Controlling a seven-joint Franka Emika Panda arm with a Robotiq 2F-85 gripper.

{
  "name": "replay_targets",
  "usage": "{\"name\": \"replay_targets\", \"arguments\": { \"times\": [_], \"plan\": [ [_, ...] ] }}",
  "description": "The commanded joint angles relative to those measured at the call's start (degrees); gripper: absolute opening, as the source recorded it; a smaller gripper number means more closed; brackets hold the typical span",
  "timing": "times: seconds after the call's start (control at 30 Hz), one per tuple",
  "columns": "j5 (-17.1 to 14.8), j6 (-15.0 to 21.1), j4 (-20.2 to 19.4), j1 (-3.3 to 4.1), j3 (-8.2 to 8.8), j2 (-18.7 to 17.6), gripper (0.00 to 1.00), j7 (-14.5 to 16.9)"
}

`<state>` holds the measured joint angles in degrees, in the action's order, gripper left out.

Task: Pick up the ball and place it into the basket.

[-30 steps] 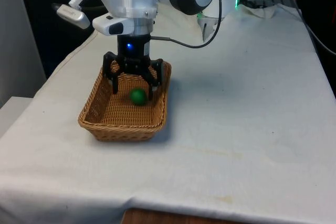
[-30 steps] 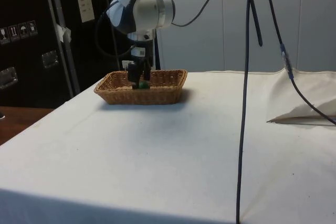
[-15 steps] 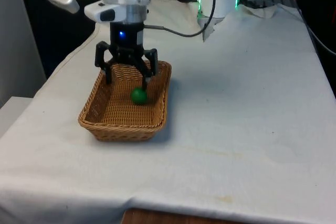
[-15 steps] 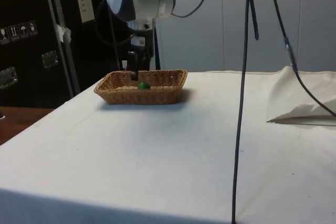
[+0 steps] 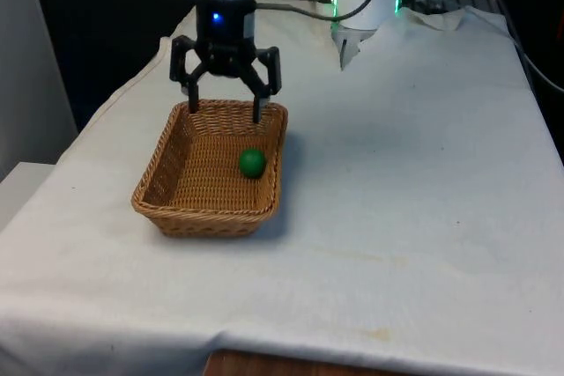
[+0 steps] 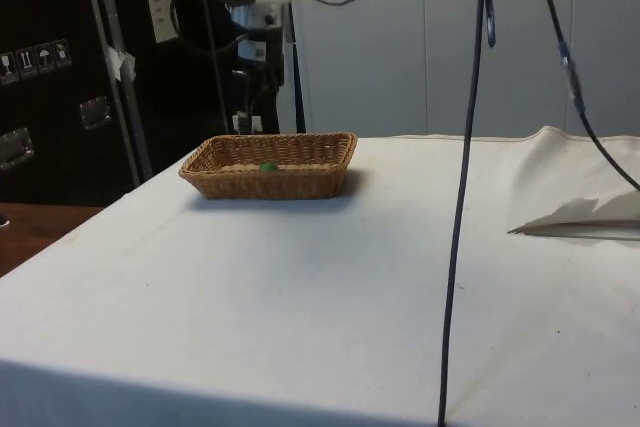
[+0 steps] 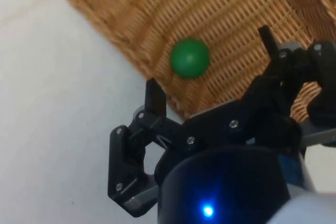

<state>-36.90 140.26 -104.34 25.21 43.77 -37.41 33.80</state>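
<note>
The green ball [image 5: 252, 162] lies loose on the woven floor of the wicker basket [image 5: 155, 184], close to the wall on the front view's right and towards the far end. The claw [image 5: 226, 110] hangs above the basket's far rim, clear of the weave, its two fingers spread wide with nothing between them. In the wrist view the ball [image 7: 189, 58] sits inside the basket [image 7: 110, 19], apart from the fingers [image 7: 155, 97]. The basket rests on the white-clothed counter [image 5: 414, 182], towards the front view's left.
</note>
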Motion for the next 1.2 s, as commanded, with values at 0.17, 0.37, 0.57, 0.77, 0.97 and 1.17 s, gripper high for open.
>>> {"name": "replay_targets", "arguments": {
  "times": [0.17,0.37,0.57,0.77,0.97,1.17],
  "plan": [
    [4.1,0.1,-1.1,2.46,0.23,2.6,1.0,-4.2],
    [6.5,0.2,-1.4,3.72,-0.17,4.2,1.0,-6.9],
    [9.5,0.3,-1.5,4.93,-1.26,6.1,1.0,-10.5],
    [11.5,0.5,-1.7,5.73,-2.35,7.6,1.0,-13.2],
    [13.7,0.6,-2.0,6.53,-3.72,9.1,1.0,-16.0],
    [16.0,0.6,-2.5,6.82,-5.56,10.5,1.0,-18.7]
  ]
}}
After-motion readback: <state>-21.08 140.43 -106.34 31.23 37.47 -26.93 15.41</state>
